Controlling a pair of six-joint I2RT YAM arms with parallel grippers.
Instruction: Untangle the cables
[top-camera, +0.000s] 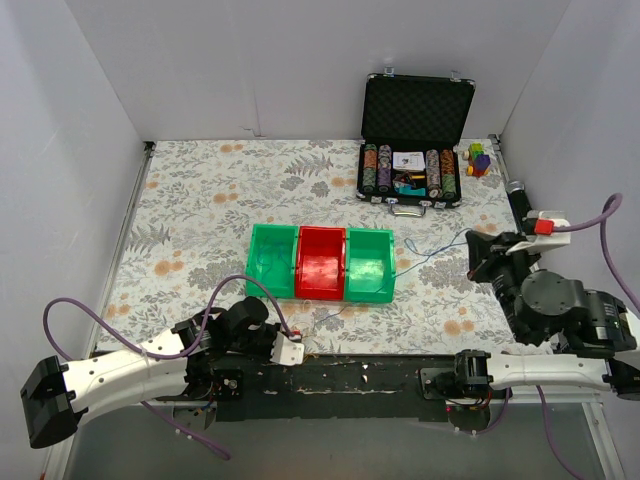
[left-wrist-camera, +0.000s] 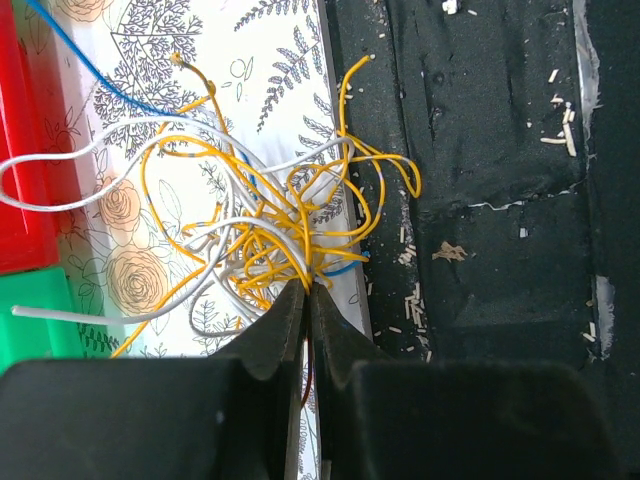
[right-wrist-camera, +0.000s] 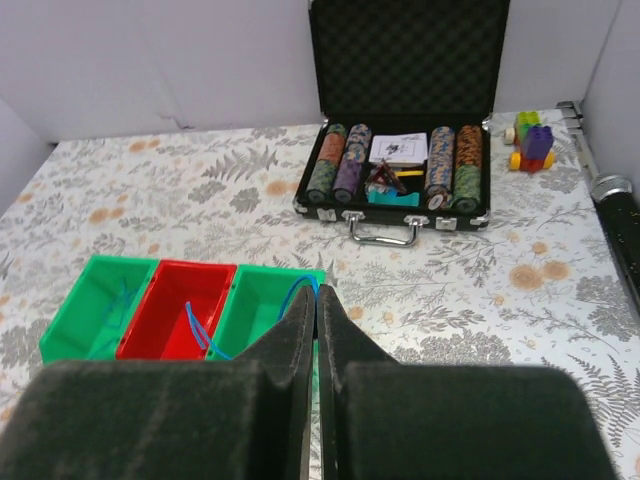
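The cables (left-wrist-camera: 262, 225) form a loose knot of yellow and white wires on the floral cloth, right at the near table edge. My left gripper (left-wrist-camera: 308, 288) is shut on the near side of this knot. In the top view the left gripper (top-camera: 292, 348) lies low by the black front strip. A thin blue cable (top-camera: 430, 249) runs from the knot past the bins to my right gripper (top-camera: 476, 250). The right gripper (right-wrist-camera: 316, 290) is shut on that blue cable (right-wrist-camera: 193, 322), which runs down over the right green bin.
Three bins stand in a row mid-table: green (top-camera: 270, 262), red (top-camera: 320, 264), green (top-camera: 369, 266). An open black case of poker chips (top-camera: 414, 172) sits at the back right, with toy blocks (top-camera: 478, 159) beside it. A black strip (left-wrist-camera: 480, 200) borders the cloth.
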